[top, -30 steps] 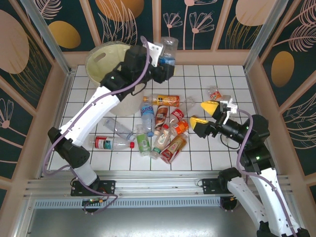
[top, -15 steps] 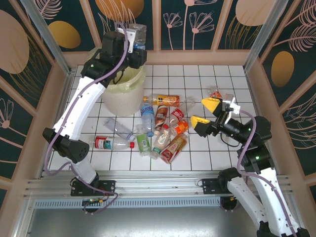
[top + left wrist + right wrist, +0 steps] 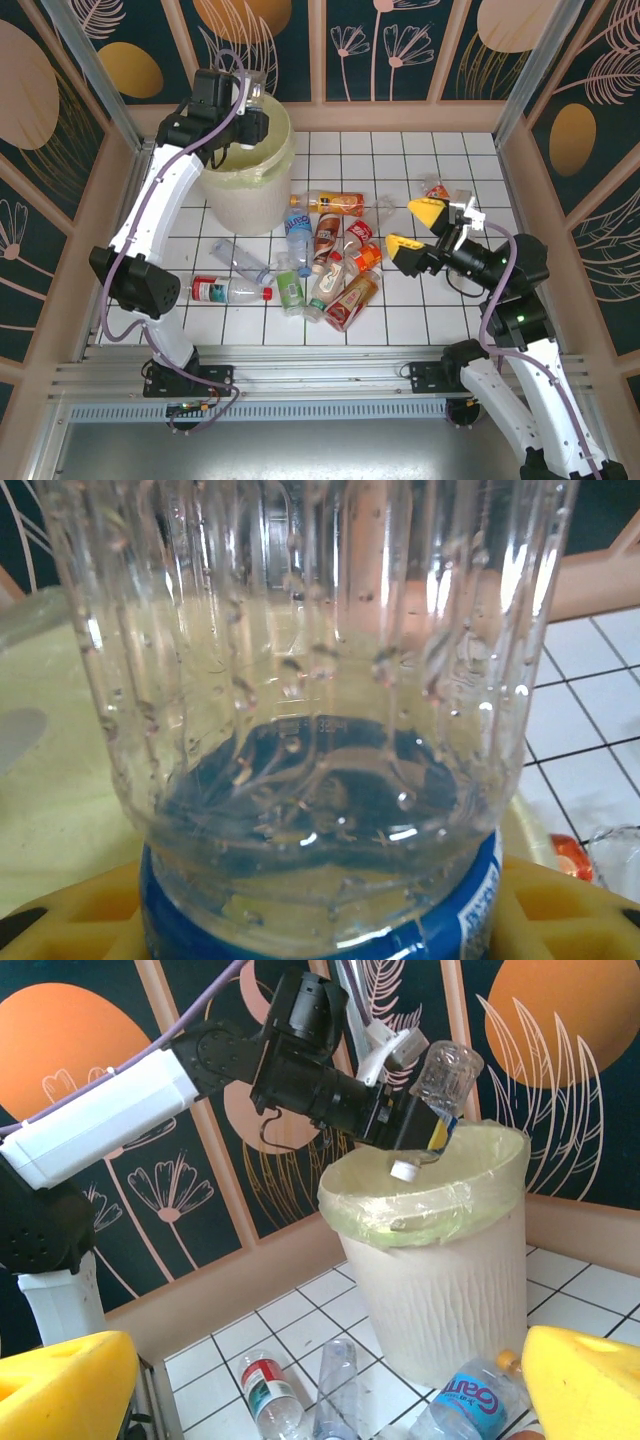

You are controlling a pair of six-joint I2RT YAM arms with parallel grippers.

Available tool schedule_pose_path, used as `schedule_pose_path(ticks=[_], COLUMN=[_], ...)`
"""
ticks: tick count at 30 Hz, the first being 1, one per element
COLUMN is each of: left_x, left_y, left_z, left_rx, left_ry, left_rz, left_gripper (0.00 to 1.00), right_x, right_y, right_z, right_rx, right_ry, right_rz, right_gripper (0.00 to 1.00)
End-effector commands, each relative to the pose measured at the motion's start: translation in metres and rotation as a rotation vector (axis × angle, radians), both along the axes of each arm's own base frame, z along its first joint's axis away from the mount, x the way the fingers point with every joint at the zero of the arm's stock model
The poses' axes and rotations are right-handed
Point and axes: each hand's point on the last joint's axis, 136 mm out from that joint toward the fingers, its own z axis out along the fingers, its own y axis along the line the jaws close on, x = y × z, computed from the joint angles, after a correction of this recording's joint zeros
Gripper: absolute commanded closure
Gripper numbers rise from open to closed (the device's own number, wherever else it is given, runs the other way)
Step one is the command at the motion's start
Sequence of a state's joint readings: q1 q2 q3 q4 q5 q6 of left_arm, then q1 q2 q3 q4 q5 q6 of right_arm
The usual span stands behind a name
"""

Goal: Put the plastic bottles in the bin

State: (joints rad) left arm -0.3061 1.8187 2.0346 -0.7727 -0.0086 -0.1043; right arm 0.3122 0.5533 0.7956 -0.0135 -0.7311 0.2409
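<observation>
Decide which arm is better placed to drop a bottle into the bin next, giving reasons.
Left. The left gripper holds a clear, blue-labelled plastic bottle above the large round cream-yellow bin; the right gripper hangs open and empty.

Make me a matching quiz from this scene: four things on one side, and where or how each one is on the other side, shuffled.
Things:
1. left end effector
2. right end effector
3. bin
4. loose bottles

States:
A. open, holding nothing
B. lying on the tiles, mid-scene
C. shut on a blue-labelled bottle, above the bin
D. standing upright at far left

Pairs: 1-C, 2-A, 3-D, 4-B
</observation>
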Motion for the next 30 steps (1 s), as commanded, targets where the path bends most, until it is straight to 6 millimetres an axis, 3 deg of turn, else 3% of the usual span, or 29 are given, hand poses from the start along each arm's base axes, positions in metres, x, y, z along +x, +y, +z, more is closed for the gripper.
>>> schedule_pose_path(ticks=[1, 13, 23, 30], left_x=[0.006, 0.008, 0.004, 0.002], left_y=[0.010, 0.020, 0.023, 0.022], left_z=[-0.036, -0.101, -0.132, -0.141], left_rx=[0.026, 0.090, 0.120, 0.124], left_ry=[0.093, 0.273, 0.359, 0.385], left_rz=[0.007, 0.023, 0.024, 0.020], left_gripper=[0.48, 0.46, 0.44, 0.43], right_x=[0.004, 0.032, 0.039, 0.044], right_y=[0.002, 0.000, 0.000, 0.001], right_z=[-0.008, -0.022, -0.029, -0.036], right_rx=[-0.012, -0.006, 0.001, -0.010], right_ry=[0.019, 0.148, 0.183, 0.208], right_rz=[0.003, -0.077, -0.091, -0.092], right_gripper=[0.01, 0.01, 0.01, 0.01])
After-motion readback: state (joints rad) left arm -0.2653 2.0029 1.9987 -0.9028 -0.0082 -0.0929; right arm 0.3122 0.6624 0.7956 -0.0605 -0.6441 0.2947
